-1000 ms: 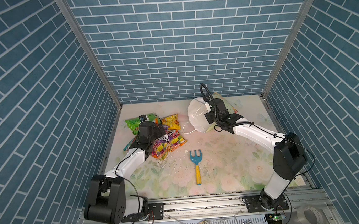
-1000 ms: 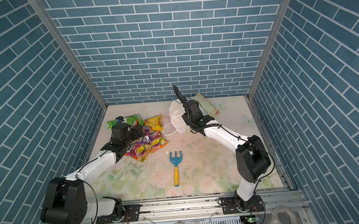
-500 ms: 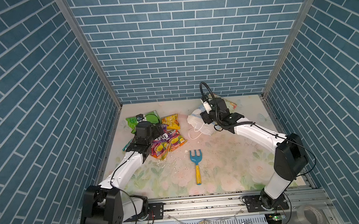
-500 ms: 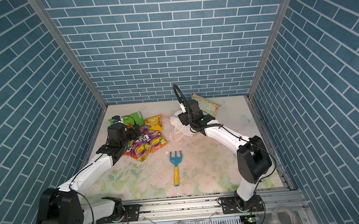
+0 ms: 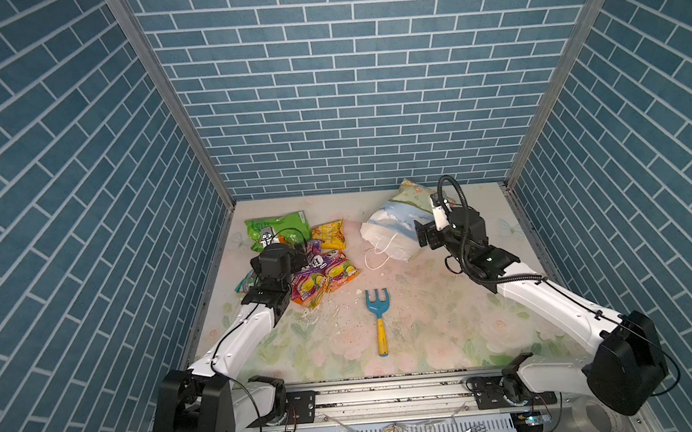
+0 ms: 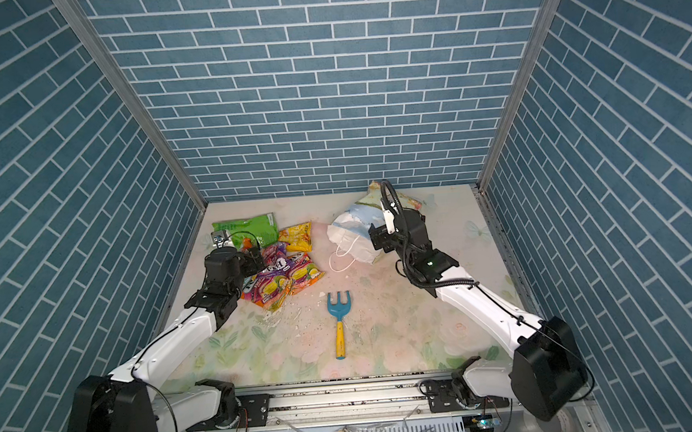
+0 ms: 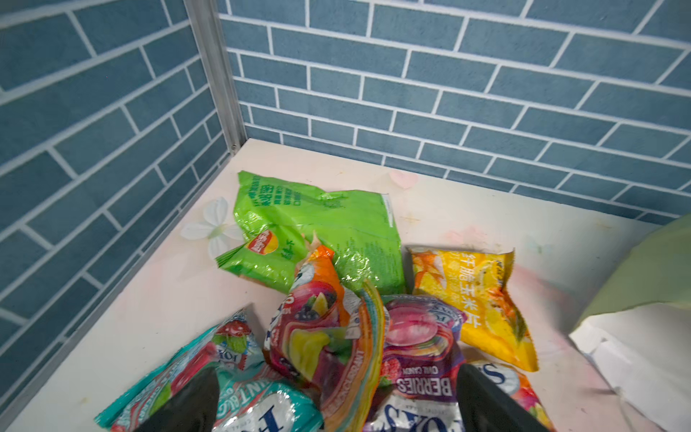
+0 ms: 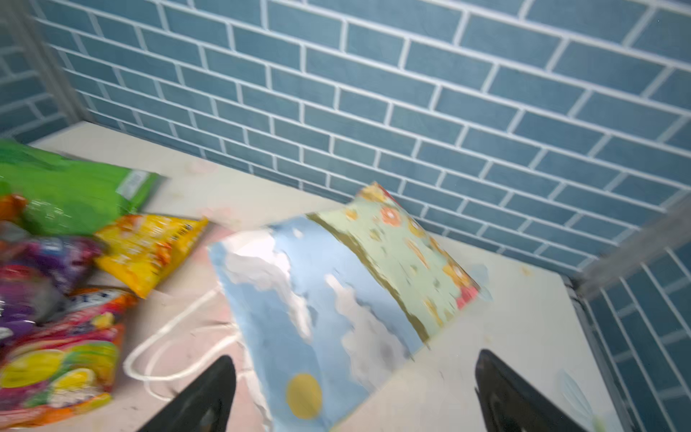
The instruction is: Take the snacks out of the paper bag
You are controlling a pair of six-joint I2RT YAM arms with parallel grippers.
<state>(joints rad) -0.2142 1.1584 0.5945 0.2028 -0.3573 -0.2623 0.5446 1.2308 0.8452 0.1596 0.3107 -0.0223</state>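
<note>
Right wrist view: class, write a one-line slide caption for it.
Open right gripper over the paper bag lying on the table, with the snacks heaped beside it.

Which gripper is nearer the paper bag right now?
Right. The right gripper is close beside the paper bag, at its end away from the snacks. The left gripper is over the snack packets, clearly apart from the bag.

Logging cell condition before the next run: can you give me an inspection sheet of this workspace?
Surface: floral tabletop, white crumbs near the middle.
Job's things: paper bag on its side, inside not visible; snacks piled outside it, near the left wall.
Clutter: toy rake, flat, apart from both.
Grippers: left gripper open over the snacks; right gripper open at the bag.
Cables: black cable looped over the right wrist.
Surroundings: blue brick-pattern walls.
</note>
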